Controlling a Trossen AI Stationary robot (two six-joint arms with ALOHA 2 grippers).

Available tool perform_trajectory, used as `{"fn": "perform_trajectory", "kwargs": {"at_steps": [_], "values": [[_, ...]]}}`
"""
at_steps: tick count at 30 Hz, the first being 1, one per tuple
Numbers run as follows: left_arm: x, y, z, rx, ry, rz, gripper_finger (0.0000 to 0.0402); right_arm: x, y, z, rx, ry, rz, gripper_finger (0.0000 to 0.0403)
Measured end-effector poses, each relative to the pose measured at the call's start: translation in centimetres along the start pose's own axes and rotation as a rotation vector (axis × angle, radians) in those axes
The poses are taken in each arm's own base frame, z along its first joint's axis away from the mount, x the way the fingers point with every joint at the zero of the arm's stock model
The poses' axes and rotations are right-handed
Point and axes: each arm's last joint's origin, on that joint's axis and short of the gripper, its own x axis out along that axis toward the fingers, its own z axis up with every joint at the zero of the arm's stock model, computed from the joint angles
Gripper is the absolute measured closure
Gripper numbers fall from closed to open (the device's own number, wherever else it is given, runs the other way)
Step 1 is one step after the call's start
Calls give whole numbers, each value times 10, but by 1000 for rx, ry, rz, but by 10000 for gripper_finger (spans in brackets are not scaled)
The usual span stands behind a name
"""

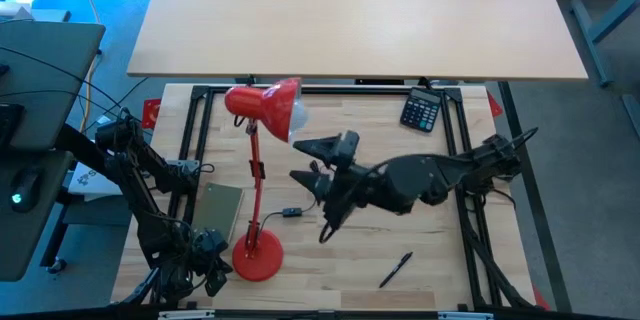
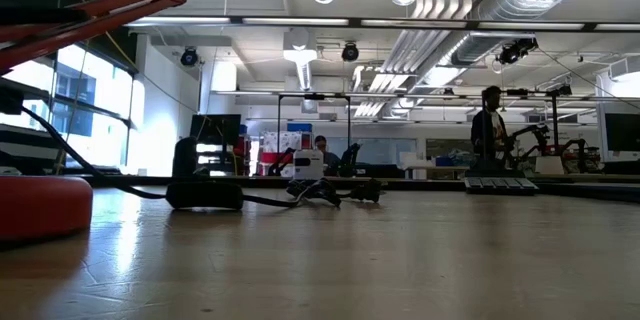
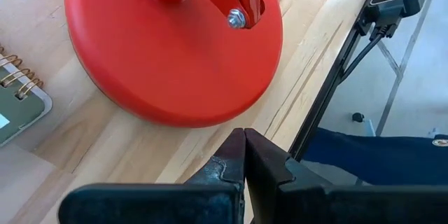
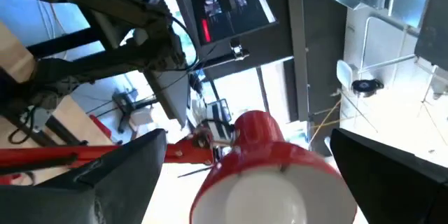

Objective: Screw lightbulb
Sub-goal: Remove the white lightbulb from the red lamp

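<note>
The red desk lamp stands on its round base (image 1: 258,258) at the table's near left, and its shade (image 1: 264,102) is raised at the far left. The white lightbulb (image 1: 299,118) sits in the shade's mouth, shown large in the right wrist view (image 4: 280,196). My right gripper (image 1: 312,162) is open, level, just in front of the bulb. Its two fingers (image 4: 126,175) stand short of the shade's mouth without touching it. My left gripper (image 3: 243,134) is shut, low beside the lamp base (image 3: 175,49). My left gripper's shut fingertips (image 3: 238,143) slant down at the rim of the lamp base (image 3: 231,112); I cannot tell whether they touch it.
A black calculator (image 1: 422,111) lies at the far right and a black pen (image 1: 395,269) at the near right. A green spiral notebook (image 1: 220,210) lies left of the lamp's arm. The lamp's cord and switch (image 1: 291,212) trail across the middle. People show in the room beyond.
</note>
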Motion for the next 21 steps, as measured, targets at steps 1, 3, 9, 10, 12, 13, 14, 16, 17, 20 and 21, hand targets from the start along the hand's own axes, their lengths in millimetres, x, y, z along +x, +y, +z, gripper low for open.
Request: {"fn": "perform_trajectory", "kwargs": {"at_steps": [1,3,9,10,12,13,14,16,17,20,21], "values": [[0,0,0,0,0,0,401,-2,1,2,4,17,0,4],[0,0,0,5,0,1,401,-7,3,6,4,46,5,4],[0,1,0,67,-7,5,401,-16,6,15,104,30,16,4],[0,1,1,70,-14,9,401,-17,7,16,106,29,23,4],[0,3,2,74,-46,21,401,-19,9,17,76,30,35,4],[0,4,3,78,-80,25,401,-19,9,18,69,30,34,4],[1,5,6,86,-124,34,401,-20,9,18,67,30,34,4],[11,10,13,104,-183,114,401,-21,9,19,75,48,28,4],[23,17,16,100,-170,179,401,-22,9,19,71,63,23,4],[57,23,18,79,-183,193,401,-26,5,22,84,62,16,4],[70,22,17,92,-200,179,401,-28,1,23,96,57,8,4]]}}
